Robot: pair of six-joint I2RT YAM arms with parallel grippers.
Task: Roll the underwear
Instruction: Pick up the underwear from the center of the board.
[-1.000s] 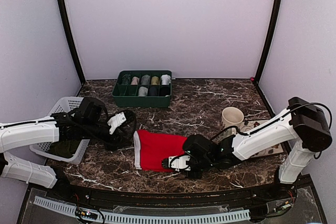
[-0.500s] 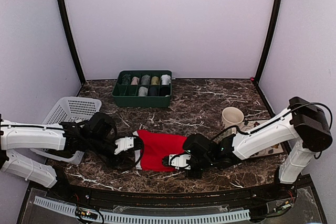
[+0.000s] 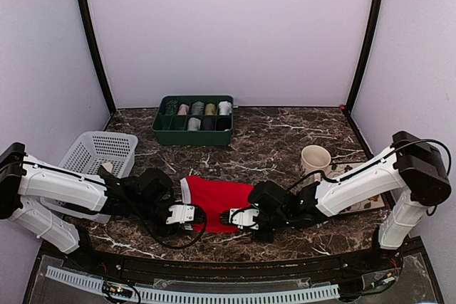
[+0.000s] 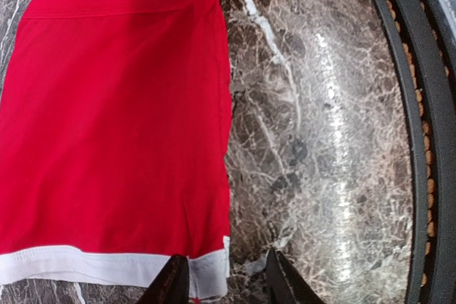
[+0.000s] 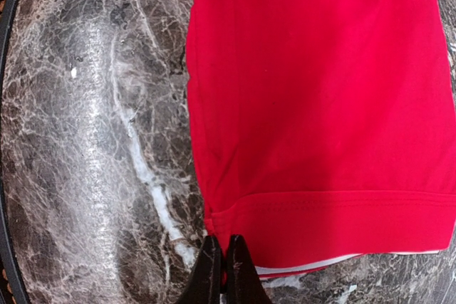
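Note:
The bright red underwear [image 3: 214, 201] lies flat on the marble table near its front edge, white waistband toward the left arm. In the left wrist view the underwear [image 4: 121, 105] fills the left half. My left gripper [image 4: 226, 286] stands open astride the near corner of the white waistband [image 4: 206, 275], one finger [image 4: 171, 286] over the cloth and the other over bare marble. My right gripper [image 5: 222, 261] is shut on the near corner of the red leg hem [image 5: 320, 222]. From above, the left gripper [image 3: 191, 216] and right gripper [image 3: 229, 217] face each other across the garment's near edge.
A dark green divided box [image 3: 194, 120] of rolled garments stands at the back. A white mesh basket [image 3: 100, 151] sits at the left beside the left arm. A cream mug [image 3: 315, 158] stands at the right. The table's black front rim [image 4: 420, 140] runs close by.
The left arm swung from beside the basket down to the underwear's near left corner. The right gripper closed on the near right corner and stayed there.

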